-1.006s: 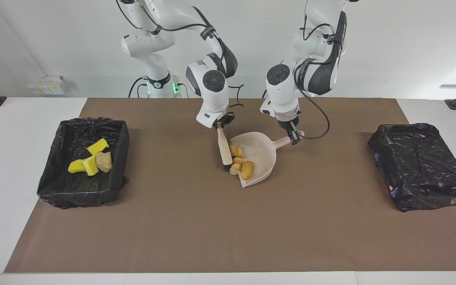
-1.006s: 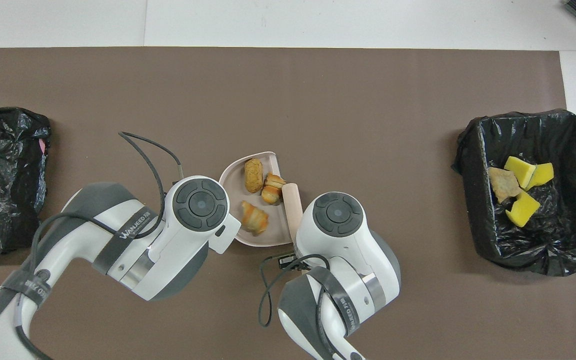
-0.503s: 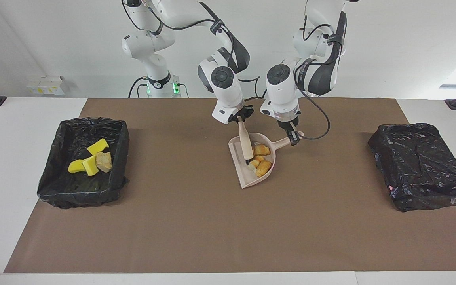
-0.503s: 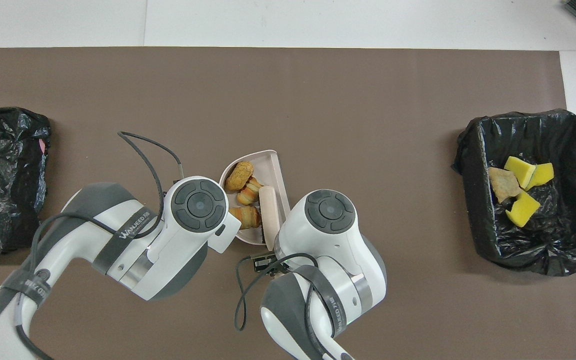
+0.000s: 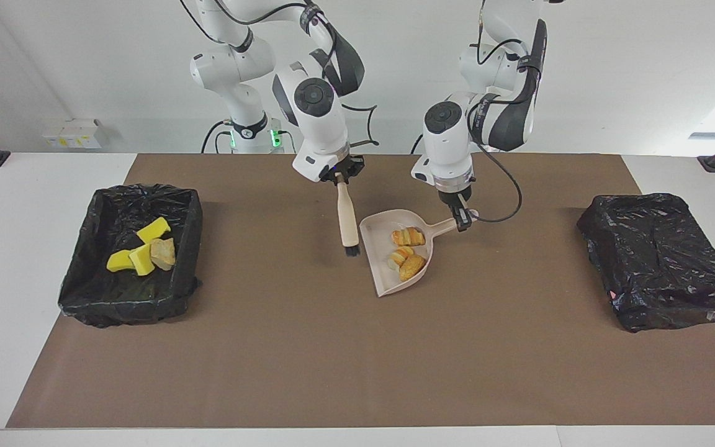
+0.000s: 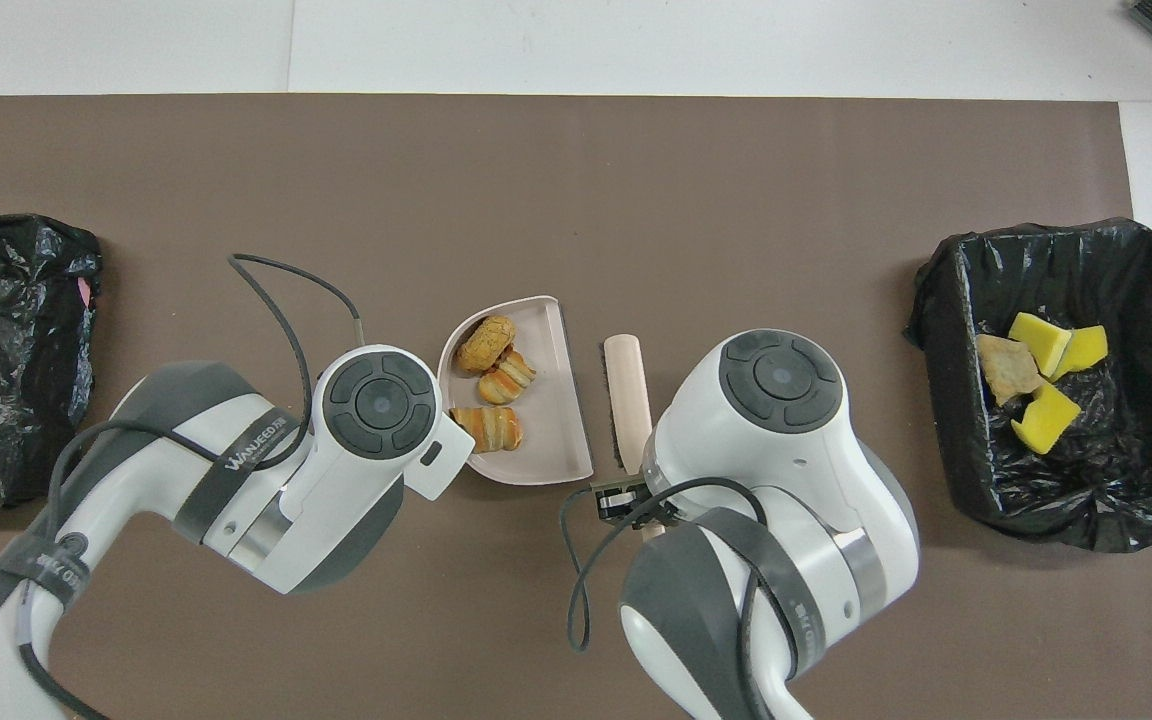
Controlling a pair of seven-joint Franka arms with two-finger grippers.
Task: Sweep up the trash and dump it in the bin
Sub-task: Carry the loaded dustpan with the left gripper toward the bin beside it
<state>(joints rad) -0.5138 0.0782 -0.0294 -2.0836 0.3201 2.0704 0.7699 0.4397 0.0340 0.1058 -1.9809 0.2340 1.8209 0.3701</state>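
Note:
A beige dustpan [image 5: 377, 248] lies mid-mat and also shows in the overhead view [image 6: 551, 400]. Three tan-orange trash lumps [image 5: 407, 251] [image 6: 488, 385] lie in it. My left gripper [image 5: 462, 218] is shut on the dustpan's handle [image 5: 444, 225]. My right gripper [image 5: 340, 179] is shut on the handle of a beige brush [image 5: 348, 217] [image 6: 626, 385]. The brush hangs bristles-down just outside the pan's open edge, toward the right arm's end. Three yellow sponge pieces [image 5: 131, 254] and one lump [image 5: 162, 253] lie in the open black-lined bin [image 5: 191, 217] [image 6: 946, 330].
A second bin wrapped in a black bag [image 5: 661, 261] [image 6: 6, 350] stands at the left arm's end of the brown mat [image 5: 332, 360]. In the overhead view both wrists hide the grippers.
My right gripper has lifted the brush out of the dustpan and moved it toward the right arm's end. The three lumps stay in the pan. My left gripper still holds the handle.

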